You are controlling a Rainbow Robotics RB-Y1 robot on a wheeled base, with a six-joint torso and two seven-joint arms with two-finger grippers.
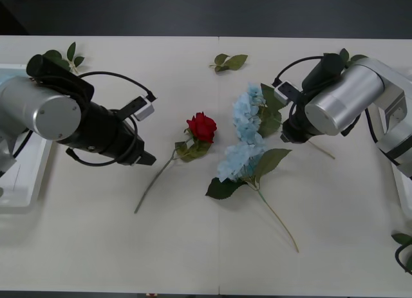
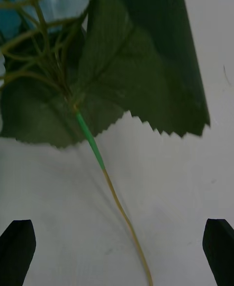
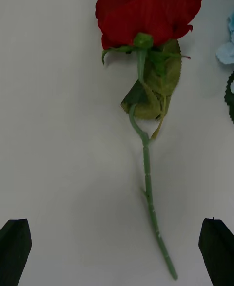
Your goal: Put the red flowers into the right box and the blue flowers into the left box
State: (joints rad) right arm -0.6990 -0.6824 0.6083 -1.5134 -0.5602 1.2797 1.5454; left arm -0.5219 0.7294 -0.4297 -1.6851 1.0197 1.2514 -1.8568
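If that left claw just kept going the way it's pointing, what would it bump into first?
Probably the rose's stem: the left gripper has its jaws open on either side of it, with the red bloom beyond. Depth is uncertain.

A pale cream table [image 1: 193,259] with a centre seam meets a dark floor [image 1: 193,11] beyond.

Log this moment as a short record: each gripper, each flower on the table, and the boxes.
left gripper: open, over the table, fingers either side of the red rose's stem
right gripper: open, over a blue flower's stem, by its leaves
red rose: lying on the table, none in a box
blue flowers: two lying mid-table, side by side
left box: at the table's left edge, behind the left arm
right box: at the table's right edge, mostly cut off
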